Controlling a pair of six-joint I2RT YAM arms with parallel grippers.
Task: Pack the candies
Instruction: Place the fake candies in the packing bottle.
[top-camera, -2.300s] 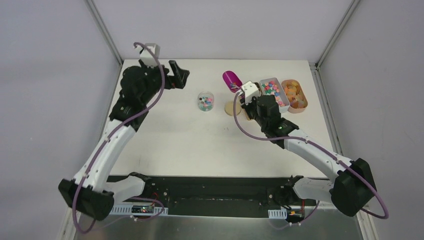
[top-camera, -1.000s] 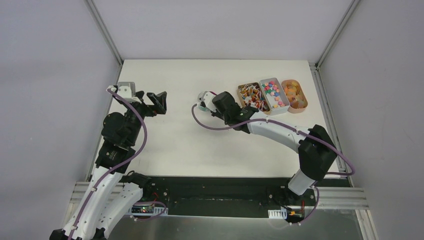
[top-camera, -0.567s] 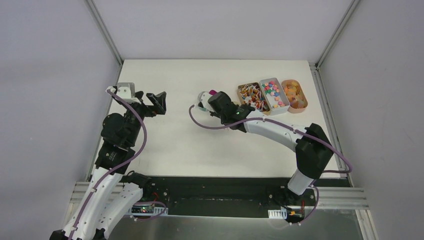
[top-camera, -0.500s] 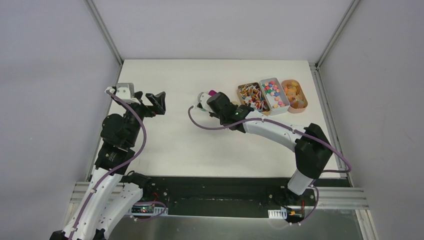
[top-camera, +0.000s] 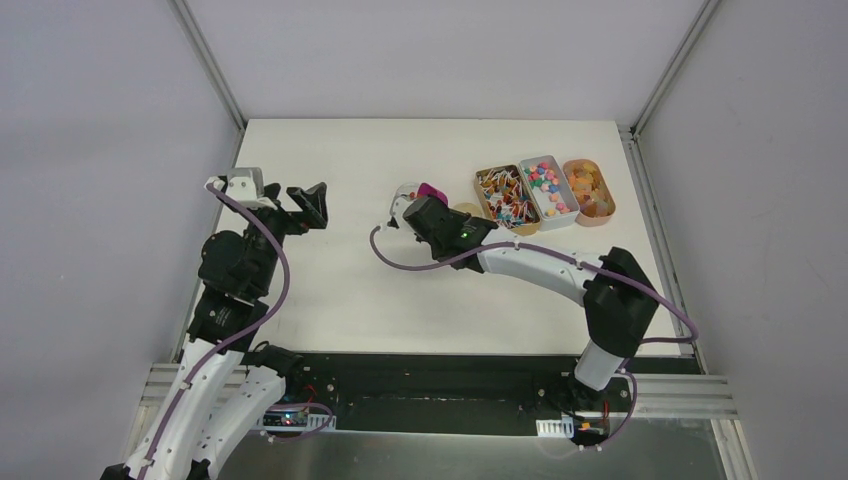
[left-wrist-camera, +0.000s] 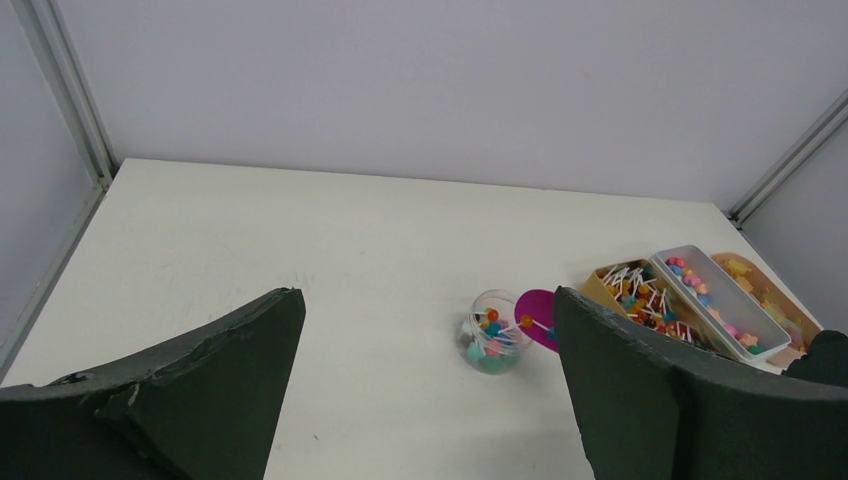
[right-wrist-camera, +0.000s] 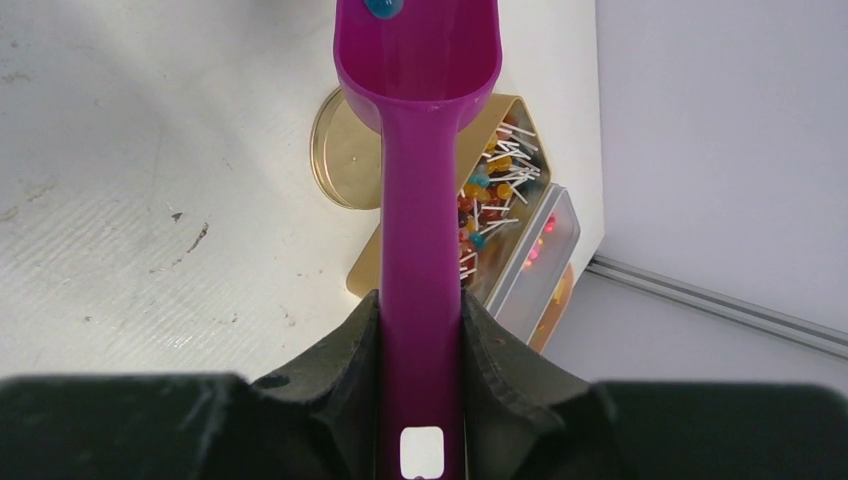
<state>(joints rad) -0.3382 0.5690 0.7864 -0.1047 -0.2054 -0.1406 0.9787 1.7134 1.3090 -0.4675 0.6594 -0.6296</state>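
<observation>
Now, at the table's (top-camera: 350, 280) 9 o'clock the left gripper (top-camera: 314, 206) gapes wide and empty, candies (left-wrist-camera: 488, 342) sit in the jar (left-wrist-camera: 492, 297) near centre, and the right gripper (right-wrist-camera: 420, 310) pinches the scoop (right-wrist-camera: 420, 200) at the jar's 3 o'clock.

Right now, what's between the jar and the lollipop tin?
The purple scoop in the right claw, seen from the left wrist; the right wrist view shows a gold lid beneath it.

You get bright, even, diffuse light in all three views, and the white desk (top-camera: 340, 290) carries only faint, soft shadows. The right gripper (right-wrist-camera: 420, 305) reads as flat black with soft edges; the desk beyond it stays sharp.
</observation>
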